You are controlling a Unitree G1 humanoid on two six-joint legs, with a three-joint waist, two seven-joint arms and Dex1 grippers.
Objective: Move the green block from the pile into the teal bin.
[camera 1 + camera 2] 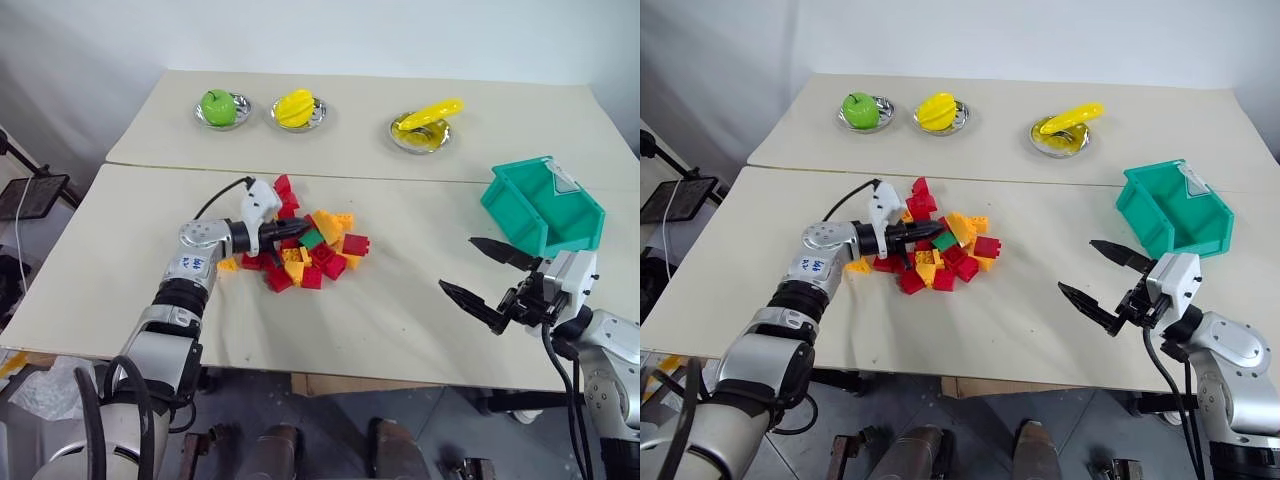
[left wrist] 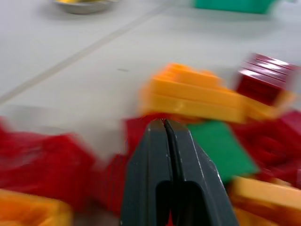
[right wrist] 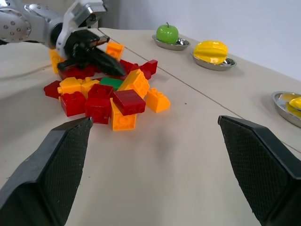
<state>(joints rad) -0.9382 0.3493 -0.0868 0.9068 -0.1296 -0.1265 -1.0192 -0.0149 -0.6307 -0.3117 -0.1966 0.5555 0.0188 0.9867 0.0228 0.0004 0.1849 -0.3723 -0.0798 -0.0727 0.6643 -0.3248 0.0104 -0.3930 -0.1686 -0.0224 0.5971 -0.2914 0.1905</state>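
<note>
Table's (image 1: 400,300) crowded: left claw (image 1: 300,233), pinched together and empty just beside the green block (image 1: 312,239), could shove bricks instead.

Left pincer (image 1: 298,231) pinched closed, arm outstretched; right pincer (image 1: 482,272) spread wide.

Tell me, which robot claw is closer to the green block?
Left. The left gripper, fingers shut, reaches into the pile right beside the green block. The right gripper hangs open, far off by the teal bin.

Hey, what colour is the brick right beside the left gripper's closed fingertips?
Green, among red and yellow-orange bricks; the left wrist view shows it best.
</note>
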